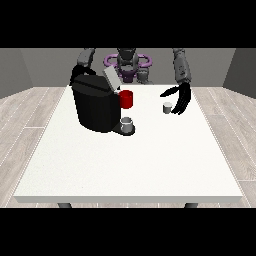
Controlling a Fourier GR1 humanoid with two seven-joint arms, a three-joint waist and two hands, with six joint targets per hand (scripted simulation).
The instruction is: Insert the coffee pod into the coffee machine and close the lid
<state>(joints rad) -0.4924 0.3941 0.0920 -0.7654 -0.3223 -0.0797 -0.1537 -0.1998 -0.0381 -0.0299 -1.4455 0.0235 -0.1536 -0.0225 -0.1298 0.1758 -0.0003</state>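
Observation:
A black coffee machine (94, 106) stands at the table's left rear, its grey lid (111, 78) tilted up and open. A small grey cup (127, 125) sits on the machine's front tray. A small grey coffee pod (167, 107) stands upright on the table to the right. The hand at the view's right (181, 98) hangs just beside the pod on its right, fingers straight and spread, thumb reaching towards the pod, holding nothing. The hand at the view's left (79, 72) is behind the machine's top and mostly hidden by it.
The machine's red pod holder juts from its right side, above the grey cup. The white table (130, 165) stretches wide towards the camera. Wooden floor surrounds it.

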